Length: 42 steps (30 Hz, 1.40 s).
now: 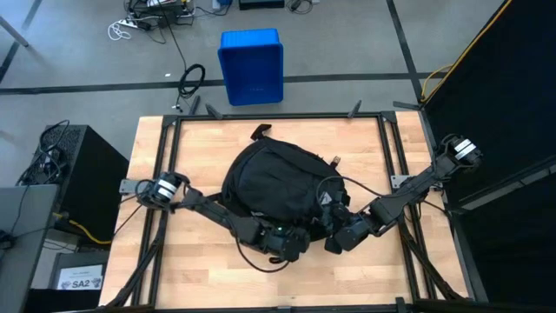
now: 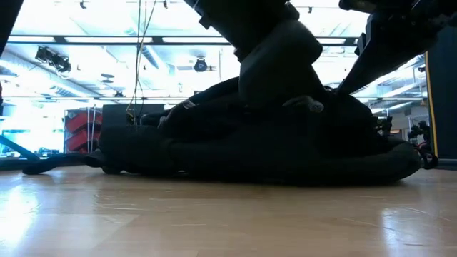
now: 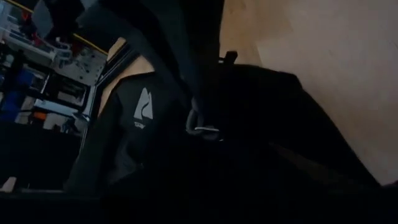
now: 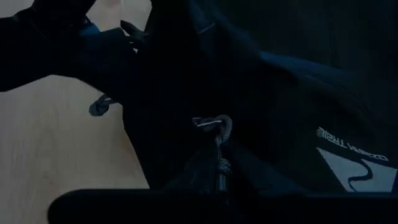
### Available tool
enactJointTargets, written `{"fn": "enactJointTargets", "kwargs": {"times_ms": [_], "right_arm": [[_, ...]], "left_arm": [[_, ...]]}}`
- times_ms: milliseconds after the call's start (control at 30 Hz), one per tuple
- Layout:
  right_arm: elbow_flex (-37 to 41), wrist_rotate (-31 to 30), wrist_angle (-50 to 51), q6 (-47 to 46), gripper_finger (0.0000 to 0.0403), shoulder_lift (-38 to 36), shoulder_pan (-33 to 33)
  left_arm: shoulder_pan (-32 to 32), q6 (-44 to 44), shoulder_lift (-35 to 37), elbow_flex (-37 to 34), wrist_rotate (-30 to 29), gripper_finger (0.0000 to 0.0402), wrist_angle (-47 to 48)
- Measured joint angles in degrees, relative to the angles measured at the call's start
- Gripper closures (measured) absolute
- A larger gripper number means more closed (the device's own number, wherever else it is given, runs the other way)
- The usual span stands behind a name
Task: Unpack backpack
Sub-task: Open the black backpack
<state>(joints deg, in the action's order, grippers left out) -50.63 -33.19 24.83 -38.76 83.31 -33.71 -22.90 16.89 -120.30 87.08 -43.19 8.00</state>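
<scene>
The black backpack [image 1: 269,181] lies flat on the middle of the wooden table, with a strap end [image 1: 260,132] pointing at the far edge. Its white logo [image 3: 143,106] shows in the left wrist view, and the logo [image 4: 354,167] shows again in the right wrist view. My left gripper [image 1: 288,241] is at the pack's near edge, level with the pack's top. My right gripper [image 1: 337,228] is close beside it, at the pack's near right edge, shut on the zipper pull's cord. In the low view the backpack [image 2: 271,146] fills the middle, with both arms coming down onto it. My right gripper holds the grey cord [image 4: 221,163] that hangs from the metal zipper pull [image 4: 214,122] on the pack's near right side. The cord runs straight from the pull into the gripper. The fingertips are lost in the dark, so the kind of hold does not show.
A blue plastic bin [image 1: 251,67] stands on the floor beyond the far edge. A black equipment case [image 1: 74,169] sits left of the table. Metal frame rails [image 1: 165,174] run along both sides. Bare wood [image 1: 200,269] lies along the near edge.
</scene>
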Motion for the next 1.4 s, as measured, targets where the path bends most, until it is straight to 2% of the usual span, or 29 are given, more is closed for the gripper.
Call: {"fn": "enactJointTargets", "kwargs": {"times_ms": [133,200,267,400,467,833,1033,1200,1300,1400], "right_arm": [[0.0,0.0,-0.63,0.23,0.0402,0.0,0.02],[0.0,-0.03,-1.22,1.18,0.0402,0.0,0.04],[-0.02,-0.04,-1.67,1.89,0.0402,0.0,0.04],[-0.02,0.0,-1.87,2.93,0.0402,0.0,0.07],[-0.04,0.28,-0.97,2.97,0.0402,0.0,0.07],[-0.2,0.71,13.35,-4.41,0.0402,0.0,0.02],[-0.15,0.14,21.97,-9.64,0.0402,-0.06,0.06],[-0.05,-2.68,29.62,-15.63,0.0402,-0.11,0.7],[-0.15,-3.54,33.9,-19.54,0.0403,-0.16,2.01],[-0.15,-3.68,33.81,-20.3,0.0403,-0.15,2.49]], "left_arm": [[1.53,-4.53,0.05,0.01,-0.18,0.0218,4.48],[1.99,-5.15,0.07,0.01,-0.55,0.0235,6.38],[2.3,-5.21,0.05,0.01,-0.62,0.0269,7.65],[2.3,-5.27,0.06,-0.01,-0.55,0.0377,8.41],[1.95,-4.98,0.45,-0.03,-0.48,0.0392,8.74],[-4.54,-3.19,4.62,-0.09,3.85,0.0401,18.4],[-7.16,-6.85,6.2,-0.18,3.66,0.0401,24.06],[-7.58,-8.0,8.5,-4.72,4.52,0.0402,21.28],[-7.41,-7.27,11.22,-9.14,5.79,0.0401,15.26],[-7.33,-4.86,15.14,-15.32,7.96,0.0401,7.98]]}}
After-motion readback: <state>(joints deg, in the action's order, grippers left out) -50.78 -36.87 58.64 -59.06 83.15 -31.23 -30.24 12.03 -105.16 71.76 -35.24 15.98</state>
